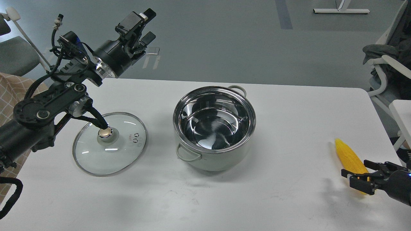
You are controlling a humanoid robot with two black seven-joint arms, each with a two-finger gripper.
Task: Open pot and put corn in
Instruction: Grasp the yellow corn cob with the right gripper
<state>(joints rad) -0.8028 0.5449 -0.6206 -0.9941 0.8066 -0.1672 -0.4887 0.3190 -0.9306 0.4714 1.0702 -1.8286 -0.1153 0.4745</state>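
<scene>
The pale grey-green pot (pixel 221 160) stands open at the table's middle, its shiny steel inside bare. The yellow corn cob (pixel 348 155) lies on the table at the right, point away from me. My right gripper (pixel 355 167) is low at the corn's near end, its two fingers open and standing on either side of the cob. My left gripper (pixel 149 25) is open and empty, raised high beyond the table's far left edge.
The glass lid (pixel 109 150) with a brass-coloured knob lies flat on the table left of the pot, partly under my left arm. Chairs stand off the table at the far left (pixel 14 54) and right (pixel 385 64). The white table's right edge (pixel 380 118) is close to the corn.
</scene>
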